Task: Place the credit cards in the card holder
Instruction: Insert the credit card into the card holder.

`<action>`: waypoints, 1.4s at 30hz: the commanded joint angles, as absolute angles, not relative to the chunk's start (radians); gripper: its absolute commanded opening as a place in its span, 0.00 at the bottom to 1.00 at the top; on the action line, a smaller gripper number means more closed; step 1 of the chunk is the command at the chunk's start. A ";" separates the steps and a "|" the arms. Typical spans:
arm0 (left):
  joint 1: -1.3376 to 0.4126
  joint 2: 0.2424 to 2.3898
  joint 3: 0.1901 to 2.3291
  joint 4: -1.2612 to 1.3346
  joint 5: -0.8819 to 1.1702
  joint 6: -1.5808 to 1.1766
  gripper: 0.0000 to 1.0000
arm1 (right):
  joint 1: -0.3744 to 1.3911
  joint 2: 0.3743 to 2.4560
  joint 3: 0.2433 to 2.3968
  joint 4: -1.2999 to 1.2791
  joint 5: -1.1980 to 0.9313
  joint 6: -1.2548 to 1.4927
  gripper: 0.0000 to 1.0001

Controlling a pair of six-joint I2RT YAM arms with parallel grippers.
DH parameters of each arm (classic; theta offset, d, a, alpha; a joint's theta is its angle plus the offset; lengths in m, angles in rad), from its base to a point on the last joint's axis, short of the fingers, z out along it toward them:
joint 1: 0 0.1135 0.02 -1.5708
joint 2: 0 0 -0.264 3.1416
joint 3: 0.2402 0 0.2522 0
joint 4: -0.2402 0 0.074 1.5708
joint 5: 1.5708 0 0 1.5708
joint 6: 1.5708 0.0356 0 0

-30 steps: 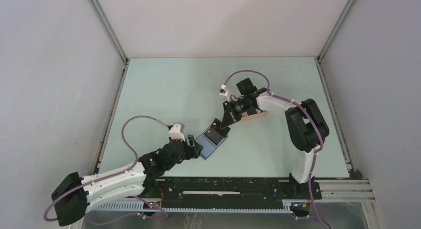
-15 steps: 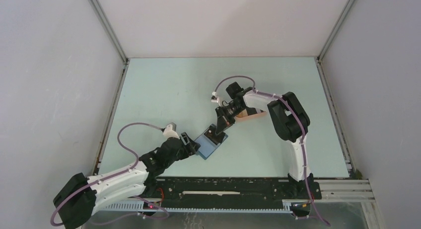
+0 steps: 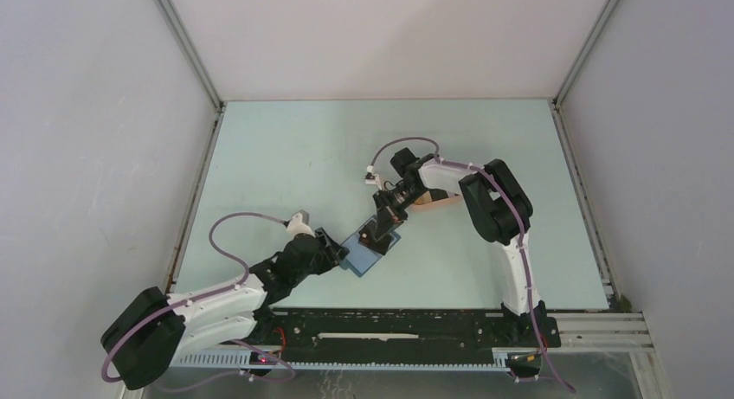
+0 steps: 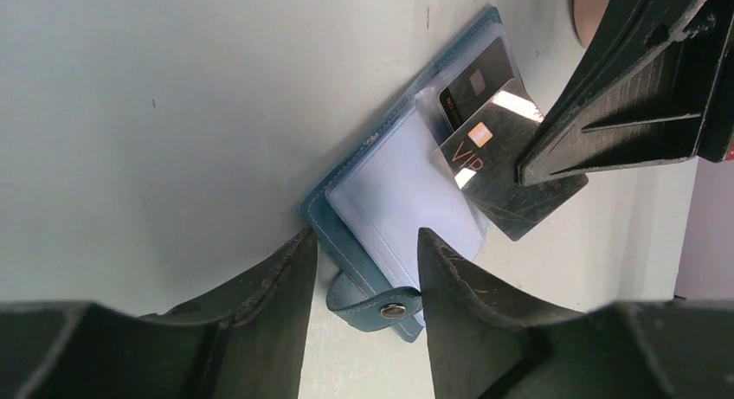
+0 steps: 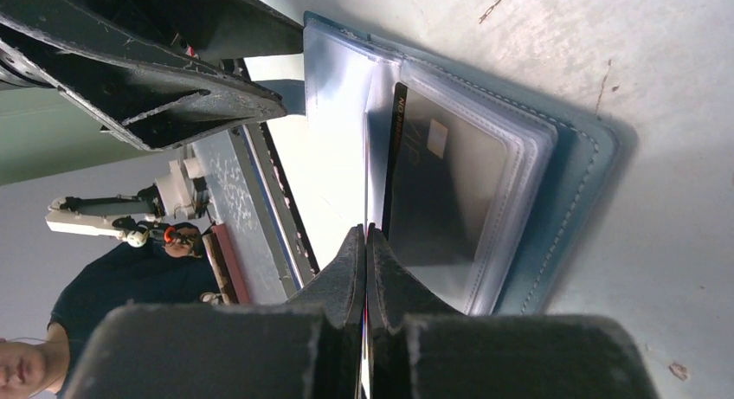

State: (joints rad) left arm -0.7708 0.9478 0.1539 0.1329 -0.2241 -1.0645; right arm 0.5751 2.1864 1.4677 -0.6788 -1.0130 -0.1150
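Note:
The card holder (image 4: 394, 200) lies open on the table, its light blue sleeves up and its snap flap toward the left wrist camera. One dark credit card (image 5: 441, 187) sits inside a clear sleeve. My right gripper (image 5: 365, 243) is shut on a second dark credit card (image 4: 506, 200) marked VIP. That card's edge rests against the sleeves at the holder's far half (image 3: 372, 243). My left gripper (image 4: 363, 269) stands open astride the holder's near end. Its right finger (image 4: 450, 286) touches the sleeve edge.
A peach-pink tray (image 3: 440, 200) lies just behind the right gripper and shows at the top right corner (image 4: 593, 5) of the left wrist view. Grey walls close in the pale green table (image 3: 286, 157) on three sides.
My right gripper has carried the card down and left onto the open holder. The left jaws have narrowed around the holder's near end.

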 commanded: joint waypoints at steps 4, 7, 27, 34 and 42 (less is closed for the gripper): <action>-0.748 1.022 0.175 0.068 -0.189 -1.017 0.51 | 0.594 2.212 1.502 -0.691 -1.026 -0.121 0.00; -0.740 1.051 0.187 0.080 -0.177 -0.992 0.50 | 0.594 2.215 1.494 -0.669 -1.017 -0.099 0.00; -0.720 1.264 0.243 0.114 -0.134 -0.907 0.33 | 0.532 2.090 1.230 -0.247 -0.977 0.134 0.00; -0.714 1.340 0.256 0.142 -0.116 -0.886 0.30 | 0.512 2.055 1.177 -0.178 -0.978 0.156 0.00; -0.709 1.446 0.254 0.208 -0.092 -0.879 0.26 | 0.495 2.030 1.123 -0.122 -0.962 0.195 0.00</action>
